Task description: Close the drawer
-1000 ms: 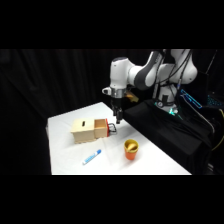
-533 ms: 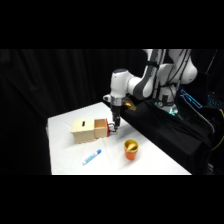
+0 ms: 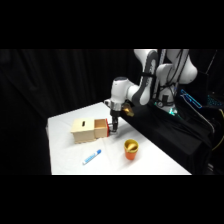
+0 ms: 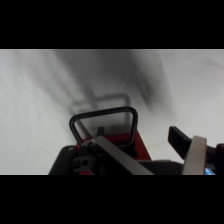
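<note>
The drawer (image 3: 101,128) stands partly out of the pale wooden box (image 3: 83,131), near the middle of the white table (image 3: 65,155), with its black loop handle (image 4: 103,120) facing the arm; the gripper (image 3: 113,128) sits just beside that front face, close over the handle; its fingers are wide apart; the main risk, as I judge it, is that a push landing off-centre or on the loop slides the whole light box across the table instead of seating the drawer, or skews it so it jams; the orange cup (image 3: 130,148) and the blue marker (image 3: 92,157) lie clear of the path; the arm reaches in from the upper right, wrist pointing steeply down
</note>
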Controlling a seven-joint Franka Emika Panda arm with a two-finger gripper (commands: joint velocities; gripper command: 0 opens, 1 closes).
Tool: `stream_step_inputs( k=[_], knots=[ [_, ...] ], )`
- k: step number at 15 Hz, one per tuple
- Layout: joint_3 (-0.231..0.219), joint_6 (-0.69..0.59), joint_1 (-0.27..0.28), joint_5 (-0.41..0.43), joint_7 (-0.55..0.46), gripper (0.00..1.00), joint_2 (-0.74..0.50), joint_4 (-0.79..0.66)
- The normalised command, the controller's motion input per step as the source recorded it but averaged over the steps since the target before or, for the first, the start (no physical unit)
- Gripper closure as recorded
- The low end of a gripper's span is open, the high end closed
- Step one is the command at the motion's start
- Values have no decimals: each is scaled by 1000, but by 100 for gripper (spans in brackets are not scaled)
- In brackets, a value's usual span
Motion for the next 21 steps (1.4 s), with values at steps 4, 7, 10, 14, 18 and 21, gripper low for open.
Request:
stream_step_inputs(
  k=[4,7,10,14,18,21],
  knots=[
    [23,350,70,255,-89,0,213,62],
    [54,383,11,225,-132,0,246,92],
    [99,315,-70,190,-162,0,257,134],
    [88,215,-95,145,-190,0,214,168],
    [-16,32,-12,124,-232,0,69,163],
    [-93,-159,41,87,-257,0,-19,189]
  ],
)
